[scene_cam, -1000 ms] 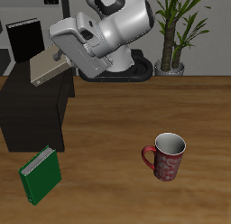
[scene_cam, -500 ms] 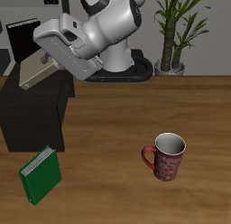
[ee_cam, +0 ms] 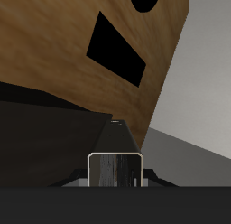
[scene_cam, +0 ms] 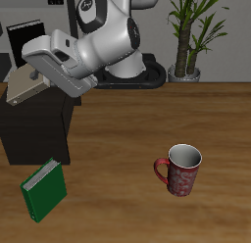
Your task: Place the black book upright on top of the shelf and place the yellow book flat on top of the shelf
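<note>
Carrying the yellow book (scene_cam: 24, 87) over the shelf (scene_cam: 39, 129), the arm is now above the shelf's flat top, and the book is tilted, one end lower than the other. The black book (scene_cam: 25, 38) stands upright farther back on the shelf, close behind the yellow one.

The fingers (scene_cam: 39, 78) seem to hold the yellow book by its end, but in the exterior view the grip is hidden behind the wrist. At the bottom of the wrist view I see only a pale-framed edge (ee_cam: 115, 168) between dark shapes. So I cannot tell surely how far they are open.

I judge these risks:
- If the book is released while it is tilted, it can fall on its edge and slide off the shelf to the table (scene_cam: 167, 120).
- The book reaches out past the side of the shelf, so a release here may leave it overhanging and it can tip over.
- If the arm moves farther back, the book or the wrist can knock the black book down.

The green book (scene_cam: 44, 189) and the mug (scene_cam: 181, 170) are well apart from this.
</note>
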